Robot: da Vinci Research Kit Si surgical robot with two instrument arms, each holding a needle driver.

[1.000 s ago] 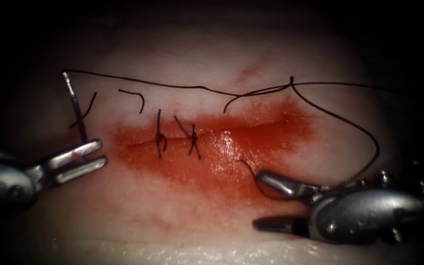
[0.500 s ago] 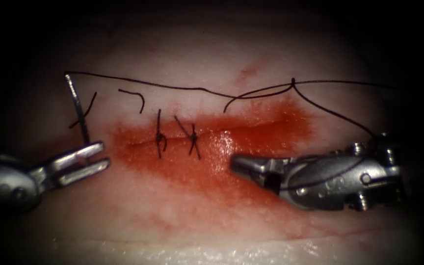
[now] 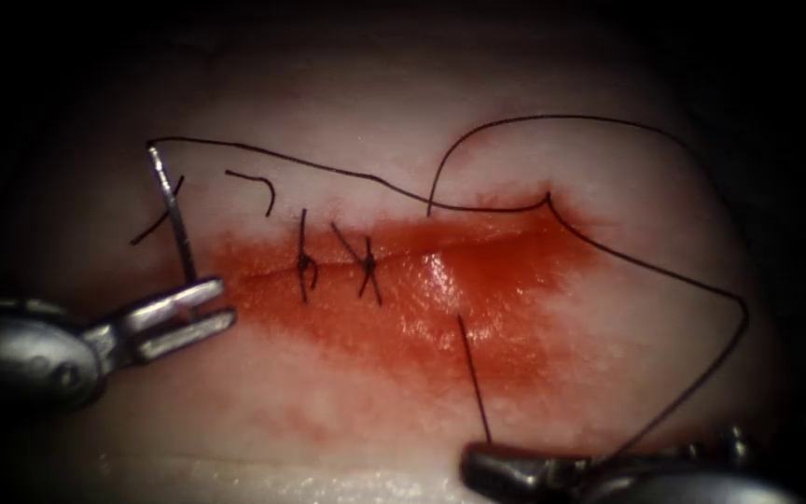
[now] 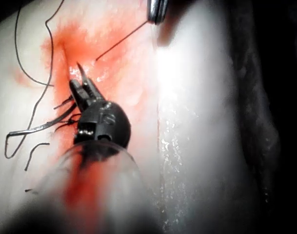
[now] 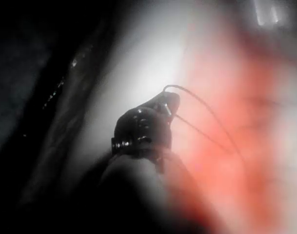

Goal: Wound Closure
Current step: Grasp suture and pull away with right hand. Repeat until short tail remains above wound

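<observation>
Pale tissue (image 3: 608, 355) carries a red-stained cut (image 3: 403, 271). Left claw (image 3: 200, 308) grips the needle (image 3: 172, 210) near one end, outside the tissue. Right claw (image 3: 492, 467) grips thread (image 3: 474, 383); a hard tug could tear the tissue.

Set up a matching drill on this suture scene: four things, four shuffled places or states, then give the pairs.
1 needle
2 right tool
3 tied stitches
4 cut end of thread

A lies free on the tissue
B cross the cut
C held by the left tool, out of the tissue
D shut on the thread

Pairs: 1-C, 2-D, 3-B, 4-A
</observation>
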